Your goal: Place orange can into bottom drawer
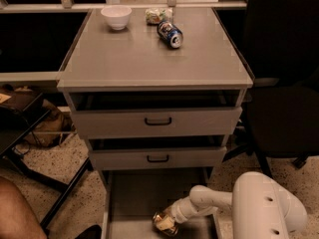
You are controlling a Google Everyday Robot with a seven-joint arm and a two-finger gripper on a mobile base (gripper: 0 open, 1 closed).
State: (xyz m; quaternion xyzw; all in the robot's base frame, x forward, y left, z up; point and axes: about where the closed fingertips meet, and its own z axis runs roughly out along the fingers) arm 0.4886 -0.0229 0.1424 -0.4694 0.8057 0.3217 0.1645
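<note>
While the bottom drawer [144,193] stands open at the 6 o'clock side of the view, its flat grey floor and low side walls showing below the cabinet, the orange can [164,222] sits inside it, toward the drawer's front and a little to the 4 o'clock side of its middle. The can looks tilted, with its gold, crinkled skin catching the light. The gripper [173,219] is down in the drawer just at the can's 2 o'clock side, meeting it at the end of the white arm [209,200], which reaches in from 3 o'clock off the robot's rounded white body [266,208]. How wide the gripper stands, and whether it has hold of the can, I cannot tell, since its tip merges with the can. Above the open tray, the middle drawer [157,158] and the top drawer [157,121] each show a black handle and stand slightly out. On the grey cabinet top [149,59], a white bowl [116,17] sits at 11 o'clock, a small greenish-white packet [157,15] at 12 o'clock, and a blue can [170,34] lies on its side just beside the packet, silver end facing 5 o'clock. A dark office chair [284,83] fills the 3 o'clock side, over speckled floor [55,163].
</note>
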